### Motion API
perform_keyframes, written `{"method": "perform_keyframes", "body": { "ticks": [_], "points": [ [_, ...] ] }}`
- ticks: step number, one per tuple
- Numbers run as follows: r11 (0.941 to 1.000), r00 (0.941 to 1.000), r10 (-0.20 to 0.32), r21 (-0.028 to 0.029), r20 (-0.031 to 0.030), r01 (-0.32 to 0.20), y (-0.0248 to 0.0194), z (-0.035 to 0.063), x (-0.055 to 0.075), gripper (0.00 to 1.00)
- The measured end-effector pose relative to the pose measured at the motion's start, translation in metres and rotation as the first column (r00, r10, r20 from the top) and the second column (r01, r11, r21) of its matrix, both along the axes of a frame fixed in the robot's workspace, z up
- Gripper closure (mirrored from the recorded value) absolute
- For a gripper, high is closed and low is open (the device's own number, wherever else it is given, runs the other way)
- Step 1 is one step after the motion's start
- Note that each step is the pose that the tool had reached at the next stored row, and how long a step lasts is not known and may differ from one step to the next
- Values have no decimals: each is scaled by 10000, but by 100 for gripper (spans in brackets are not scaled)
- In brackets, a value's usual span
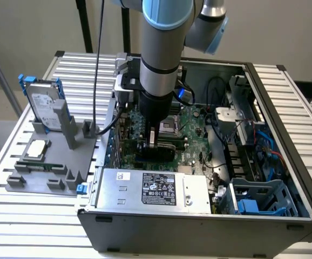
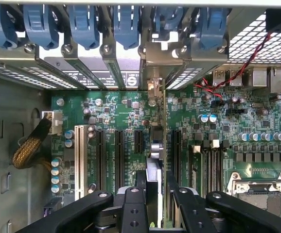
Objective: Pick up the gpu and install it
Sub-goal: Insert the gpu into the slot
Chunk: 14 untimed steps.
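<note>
Inside the open PC case, I've got the tool partly closed, fingers clamped on the gpu. Card stands on edge over the motherboard, among the expansion slots, bracket end toward the rear slot covers.

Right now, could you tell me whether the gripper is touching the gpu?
Touching: in the wrist view the gripper has a finger on each side of the edge-on gpu, clamping it.

No wording could be read. The power supply carried a black label with white print and certification marks, and a small white sticker, all too small to make out.
</note>
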<state>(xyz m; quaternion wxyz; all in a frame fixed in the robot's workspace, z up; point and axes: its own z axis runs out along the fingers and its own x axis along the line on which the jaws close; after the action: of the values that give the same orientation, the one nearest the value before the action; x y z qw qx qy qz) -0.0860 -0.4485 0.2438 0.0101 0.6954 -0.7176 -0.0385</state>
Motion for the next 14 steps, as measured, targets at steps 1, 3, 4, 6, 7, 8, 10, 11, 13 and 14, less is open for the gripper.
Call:
{"method": "perform_keyframes", "body": {
  "ticks": [1, 3, 4, 6, 7, 8, 10, 11, 13, 14],
  "points": [
    [10000, 10000, -1, -2, -1, 1, 1, 0, -1, 73],
    [10000, 10000, -1, -8, 0, 1, 2, 0, -2, 73],
    [10000, 10000, -1, -12, 0, 1, 2, -1, -2, 73],
    [10000, 10000, -1, -23, 0, 1, 2, -1, -2, 73],
    [10000, 10000, -1, -31, 0, 1, 3, -2, -3, 73],
    [10000, 10000, -1, -39, -1, 1, 3, -3, -3, 73],
    [10000, 10000, -1, -57, -1, 1, 3, -7, -4, 73],
    [10000, 10000, -1, -66, -1, 1, 2, -9, -4, 73],
    [10000, 10000, -1, -73, -1, 1, 2, -9, -4, 73],
    [10000, 10000, -1, -74, -1, 1, 2, -9, -4, 73]
  ]
}}
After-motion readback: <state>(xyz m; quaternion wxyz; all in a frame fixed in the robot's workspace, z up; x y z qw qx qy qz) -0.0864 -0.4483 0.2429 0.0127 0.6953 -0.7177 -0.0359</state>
